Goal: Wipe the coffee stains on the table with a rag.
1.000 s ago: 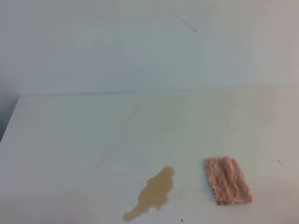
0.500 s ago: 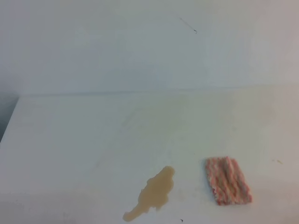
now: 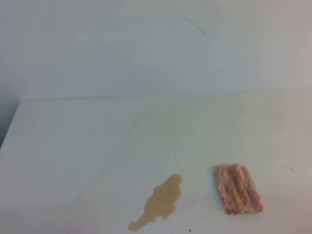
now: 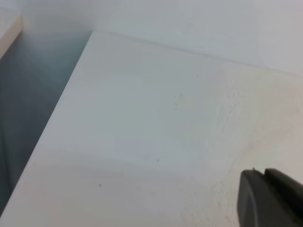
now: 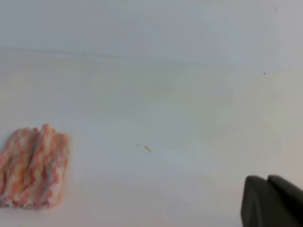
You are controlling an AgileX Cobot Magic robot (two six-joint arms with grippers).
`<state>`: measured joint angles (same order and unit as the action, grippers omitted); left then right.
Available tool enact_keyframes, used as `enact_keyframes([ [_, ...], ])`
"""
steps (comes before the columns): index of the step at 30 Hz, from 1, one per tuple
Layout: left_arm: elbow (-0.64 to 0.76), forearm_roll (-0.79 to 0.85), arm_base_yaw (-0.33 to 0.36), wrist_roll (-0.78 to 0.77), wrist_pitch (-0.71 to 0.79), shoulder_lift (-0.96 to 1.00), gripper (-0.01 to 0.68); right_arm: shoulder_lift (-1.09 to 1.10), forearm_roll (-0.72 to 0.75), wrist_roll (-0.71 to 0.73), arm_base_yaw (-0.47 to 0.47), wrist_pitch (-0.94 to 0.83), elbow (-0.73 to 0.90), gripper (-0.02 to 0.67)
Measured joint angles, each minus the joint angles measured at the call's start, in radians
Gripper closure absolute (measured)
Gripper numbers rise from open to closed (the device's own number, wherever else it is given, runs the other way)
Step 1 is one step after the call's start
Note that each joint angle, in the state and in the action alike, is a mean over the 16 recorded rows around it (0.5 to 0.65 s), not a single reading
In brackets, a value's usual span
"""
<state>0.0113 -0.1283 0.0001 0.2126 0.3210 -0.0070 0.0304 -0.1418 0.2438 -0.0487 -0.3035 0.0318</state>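
The coffee stains show as a tan elongated blotch near the front of the white table, with faint tan smears further back. To the right of the blotch the pink-and-white striped rag lies flat, apart from it. The right wrist view has the rag at its lower left, far from my right gripper, whose black fingers lie together, shut and empty. In the left wrist view my left gripper is shut over bare table, holding nothing. Neither arm shows in the exterior high view.
The table's left edge drops off to a dark gap beside my left gripper. A white wall rises behind the table. A small tan speck lies right of the rag.
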Motion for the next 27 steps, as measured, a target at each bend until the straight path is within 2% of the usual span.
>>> enact_keyframes([
  [27, 0.000, 0.000, 0.000, 0.000, 0.000, 0.000, 0.674, -0.001, 0.014, 0.000, 0.000, 0.003, 0.001, 0.653],
])
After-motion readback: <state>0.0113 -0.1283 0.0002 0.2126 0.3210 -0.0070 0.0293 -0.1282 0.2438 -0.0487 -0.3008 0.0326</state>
